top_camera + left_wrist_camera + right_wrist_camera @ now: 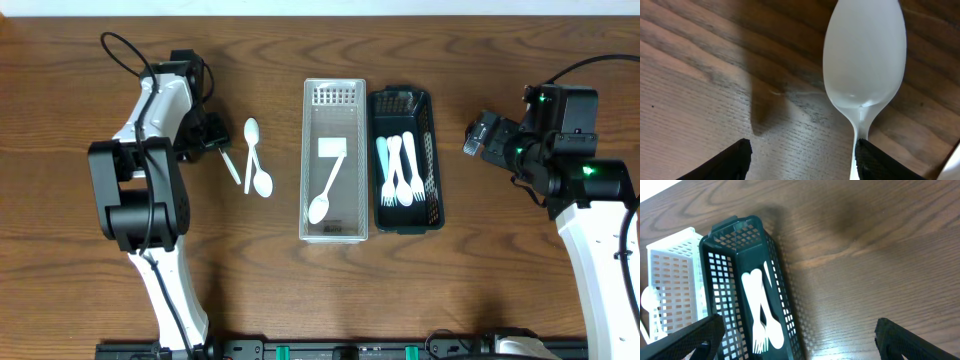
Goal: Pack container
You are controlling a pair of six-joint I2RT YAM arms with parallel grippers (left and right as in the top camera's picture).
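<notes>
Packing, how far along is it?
Done: one spoon lies in the white basket, forks in the black basket. In hand: nothing yet; the open left gripper hovers at a loose spoon. Left: three spoons on the table.

This is a robotics lab or test bench. A left arm (150,190) and a right arm (585,200), both white and black, stand at the near side of a wood-grain table (500,290). A black cable (133,55) loops away from the left one, and small green lights glow on the right one. A dark rail (330,350) with green fittings runs along the table's near edge. The things on the table are set out like trial props: a white basket (335,236), a black basket (437,150) just beside it, and plain plastic spoons (262,183) and forks (400,170), neatly grouped on the wood.
</notes>
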